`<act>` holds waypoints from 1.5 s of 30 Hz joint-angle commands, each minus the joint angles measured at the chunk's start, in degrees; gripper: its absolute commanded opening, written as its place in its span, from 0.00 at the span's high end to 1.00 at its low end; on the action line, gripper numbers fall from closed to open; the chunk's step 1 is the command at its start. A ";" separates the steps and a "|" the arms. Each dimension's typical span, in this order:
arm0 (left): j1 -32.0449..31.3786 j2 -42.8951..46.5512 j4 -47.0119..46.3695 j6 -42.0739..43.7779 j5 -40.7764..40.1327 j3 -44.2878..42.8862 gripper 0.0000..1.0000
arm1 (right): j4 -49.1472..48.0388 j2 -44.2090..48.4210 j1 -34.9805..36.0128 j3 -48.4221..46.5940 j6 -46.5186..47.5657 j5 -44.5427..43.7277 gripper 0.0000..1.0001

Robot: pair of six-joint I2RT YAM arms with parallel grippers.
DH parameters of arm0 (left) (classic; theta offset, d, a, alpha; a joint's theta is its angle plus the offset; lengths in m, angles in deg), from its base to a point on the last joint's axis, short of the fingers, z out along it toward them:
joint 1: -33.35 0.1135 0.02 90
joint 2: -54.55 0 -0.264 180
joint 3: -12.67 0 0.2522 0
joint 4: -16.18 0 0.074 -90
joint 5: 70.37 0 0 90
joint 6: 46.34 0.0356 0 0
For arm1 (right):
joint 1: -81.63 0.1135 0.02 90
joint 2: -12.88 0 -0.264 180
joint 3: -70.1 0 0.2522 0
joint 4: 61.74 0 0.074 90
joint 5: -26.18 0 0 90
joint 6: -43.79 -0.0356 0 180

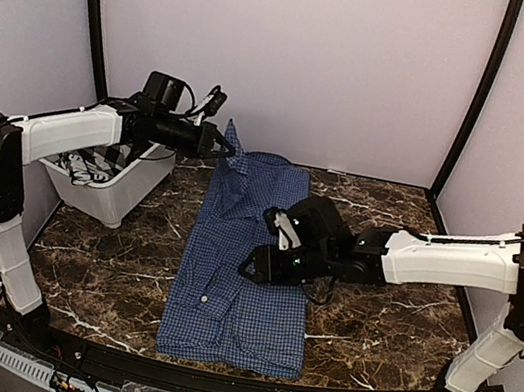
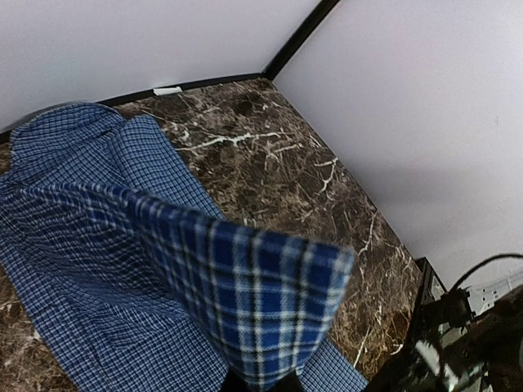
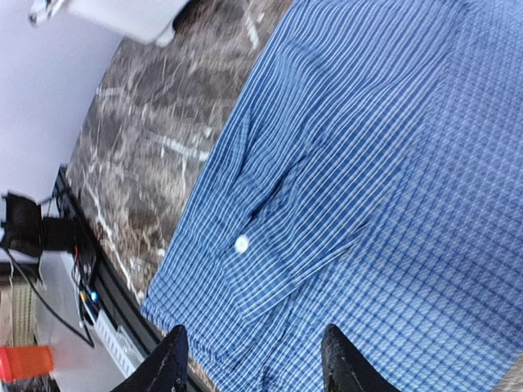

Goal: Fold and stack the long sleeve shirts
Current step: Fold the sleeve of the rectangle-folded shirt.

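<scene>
A blue checked long sleeve shirt (image 1: 241, 284) lies lengthwise on the marble table, partly folded, hem toward the near edge. My left gripper (image 1: 228, 148) is shut on the shirt's upper left corner and holds it lifted above the table near the bin; in the left wrist view that flap (image 2: 261, 294) hangs close over the rest of the shirt (image 2: 90, 245). My right gripper (image 1: 254, 268) is open and hovers low over the shirt's middle; its dark fingertips (image 3: 173, 363) frame the cloth (image 3: 368, 180) and a white button (image 3: 241, 243).
A white plastic bin (image 1: 107, 184) with more cloth inside stands at the left by the left arm. The back wall and black frame posts (image 1: 478, 92) enclose the table. Bare marble (image 1: 392, 321) lies right of the shirt.
</scene>
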 commanded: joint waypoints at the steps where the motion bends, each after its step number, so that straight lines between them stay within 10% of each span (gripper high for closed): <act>1: -3.89 -1.29 1.35 3.18 4.53 1.72 0.98 | -0.63 5.90 -5.07 0.66 0.82 -10.07 0.46; 26: -20.12 -12.64 26.31 14.75 2.46 -3.15 0.95 | -4.61 13.69 -16.40 1.61 4.95 -22.41 0.46; 45: -22.87 -14.70 27.46 16.23 1.21 -3.26 0.86 | -3.53 15.15 -16.39 3.10 6.78 -22.59 0.44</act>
